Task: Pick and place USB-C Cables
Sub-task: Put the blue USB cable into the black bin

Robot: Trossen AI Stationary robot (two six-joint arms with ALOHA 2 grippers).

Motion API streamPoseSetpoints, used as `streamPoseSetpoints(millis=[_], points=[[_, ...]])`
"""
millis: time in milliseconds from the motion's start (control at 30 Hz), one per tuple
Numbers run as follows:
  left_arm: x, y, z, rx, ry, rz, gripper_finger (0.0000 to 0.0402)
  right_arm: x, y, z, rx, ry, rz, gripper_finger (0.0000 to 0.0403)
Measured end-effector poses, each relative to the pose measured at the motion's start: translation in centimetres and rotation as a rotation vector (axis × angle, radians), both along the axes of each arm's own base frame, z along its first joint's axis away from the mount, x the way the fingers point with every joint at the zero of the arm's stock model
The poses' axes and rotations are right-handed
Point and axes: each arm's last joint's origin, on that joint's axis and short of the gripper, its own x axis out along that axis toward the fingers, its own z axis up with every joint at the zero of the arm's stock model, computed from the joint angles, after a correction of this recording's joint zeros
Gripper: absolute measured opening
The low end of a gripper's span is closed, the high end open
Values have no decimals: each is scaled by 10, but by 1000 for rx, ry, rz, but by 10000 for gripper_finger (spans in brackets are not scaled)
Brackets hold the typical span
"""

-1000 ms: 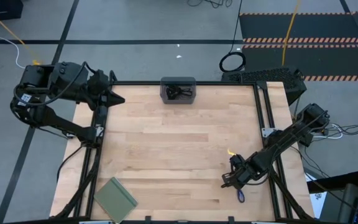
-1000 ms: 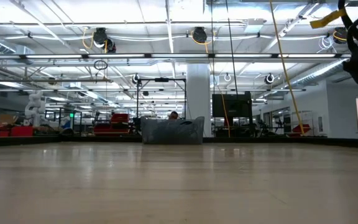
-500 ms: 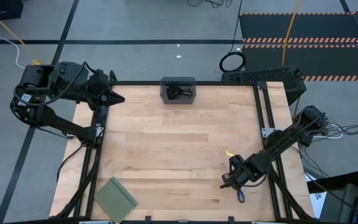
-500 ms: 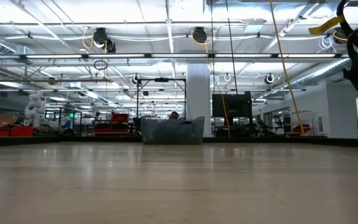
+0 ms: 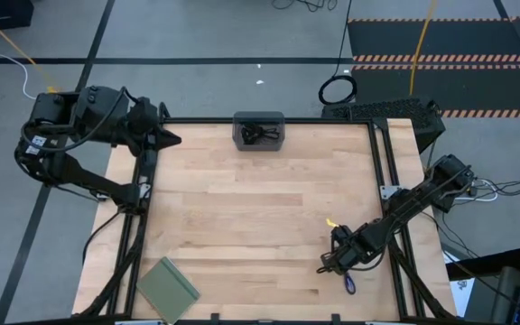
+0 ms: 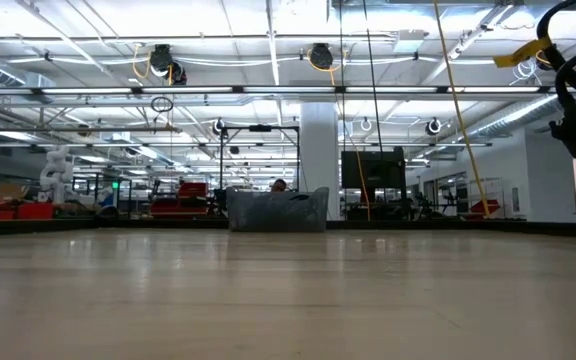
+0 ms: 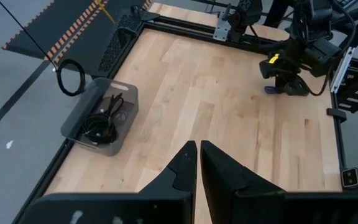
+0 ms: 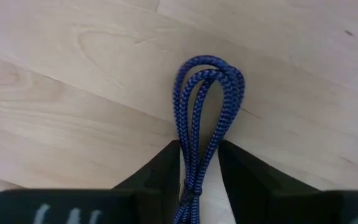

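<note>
The purple-blue USB-C cable (image 8: 207, 93) is a folded braided strand lying on the wood near the table's near right corner (image 5: 349, 284). My right gripper (image 8: 199, 149) is low over it (image 5: 328, 264), closing on its strands. Two black cables (image 5: 260, 134) lie inside the dark grey tray (image 5: 238, 122) at the middle of the far edge, also seen in the left wrist view (image 7: 104, 118). My left gripper (image 7: 197, 146) hangs shut above the far left corner (image 5: 174, 140), touching nothing. My right gripper has the folded cable's side-by-side strands (image 8: 197, 163) between its two fingers (image 8: 166, 171), just behind the looped end. The fingers come from above and lie along the strands. The looped end (image 8: 211, 65) sticks out past the fingertips and rests flat on the table.
A flat green pad (image 5: 168, 287) lies at the near left corner. Black frame rails run along the table's edges. A black coil (image 5: 338, 90) lies on the floor beyond the far edge. Bare wood spans the table's middle (image 5: 251, 217).
The right arm has sunk a little, shown by its upper part dropping in the low view. The purple-blue cable has stayed where it was on the table.
</note>
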Motion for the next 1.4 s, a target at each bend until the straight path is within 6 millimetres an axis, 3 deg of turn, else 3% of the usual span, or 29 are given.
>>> streamPoseSetpoints(millis=[333,633,933,1400], points=[[0,1,0,13,3,-2,26,1,-4,1,2,-1,9,12],[0,1,0,14,1,0,26,11,-26,20,19,-116,60,17],[0,2,0,18,0,18,26,21,-67,61,74,-371,58,12],[0,3,0,-34,-20,120,26,15,-144,136,87,-858,-223,13]])
